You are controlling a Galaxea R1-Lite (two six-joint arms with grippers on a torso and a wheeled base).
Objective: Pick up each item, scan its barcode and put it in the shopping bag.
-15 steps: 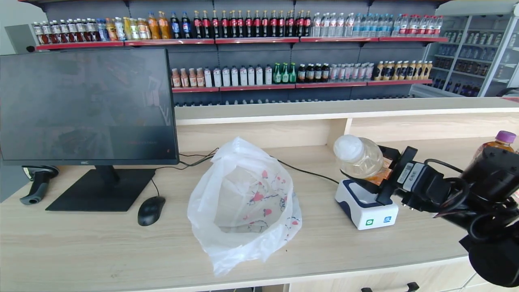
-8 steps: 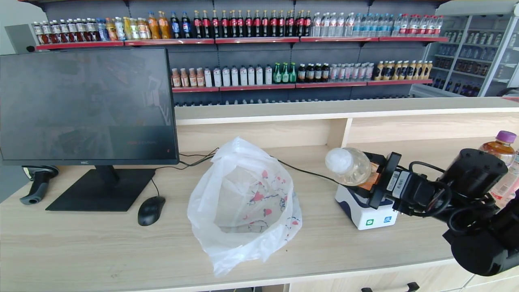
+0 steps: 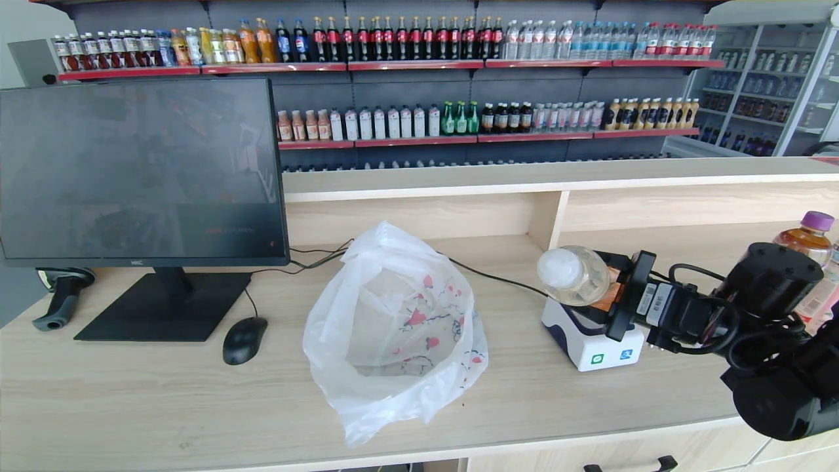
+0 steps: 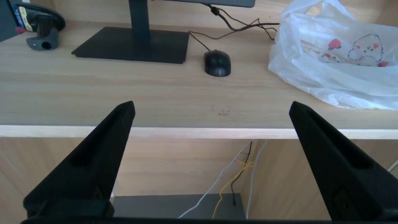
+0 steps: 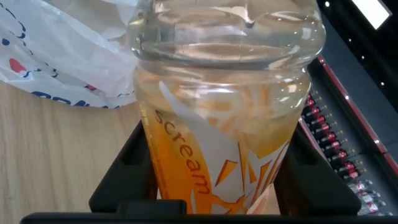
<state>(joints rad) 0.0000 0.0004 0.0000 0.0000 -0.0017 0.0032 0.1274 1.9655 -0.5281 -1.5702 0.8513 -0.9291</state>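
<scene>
Checkout counter (image 3: 164, 393) is bearing the barcode scanner (image 3: 590, 341); right claw (image 3: 613, 292) is clamping an orange-labelled drink bottle (image 3: 573, 275), long axis level, just above it. Shopping bag (image 3: 393, 328) is sitting leftward of the claw.

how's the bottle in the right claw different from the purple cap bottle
The held bottle lies sideways in the right claw above the scanner; the purple-cap bottle stands upright, ungripped. The held bottle's liquid looks pale; the purple-cap bottle's is amber. Both are clear drink bottles.

Dark monitor (image 3: 141, 170) and black mouse (image 3: 244, 339) on counter (image 3: 164, 406).
</scene>
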